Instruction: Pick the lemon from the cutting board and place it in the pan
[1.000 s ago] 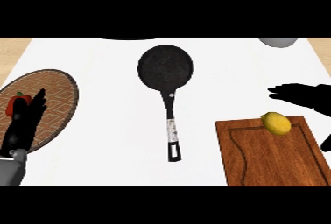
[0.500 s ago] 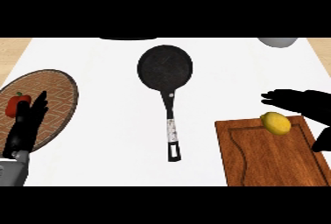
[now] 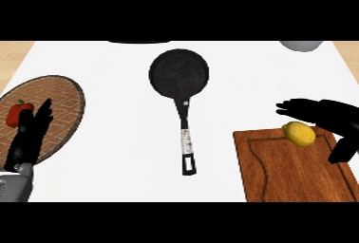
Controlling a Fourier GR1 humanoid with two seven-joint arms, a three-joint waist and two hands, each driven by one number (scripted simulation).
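A yellow lemon (image 3: 299, 133) lies near the far edge of the wooden cutting board (image 3: 294, 175) at the lower right. My right hand (image 3: 329, 118) hovers over it from the right, open, with fingers reaching past the lemon's far side and the thumb (image 3: 342, 149) down on its near right. The black pan (image 3: 179, 71) sits in the middle of the counter, its handle (image 3: 185, 140) pointing toward me. My left hand (image 3: 29, 135) rests open at the left edge, fingers up.
A round woven mat (image 3: 60, 102) lies at the left with a red pepper (image 3: 19, 114) on it, partly behind my left hand. A grey bowl (image 3: 301, 45) and a dark object (image 3: 140, 42) sit at the far edge.
My right hand has moved left and slightly down toward the lemon, its fingers now past the lemon's far side. The left hand has shifted little. The lemon has stayed put.
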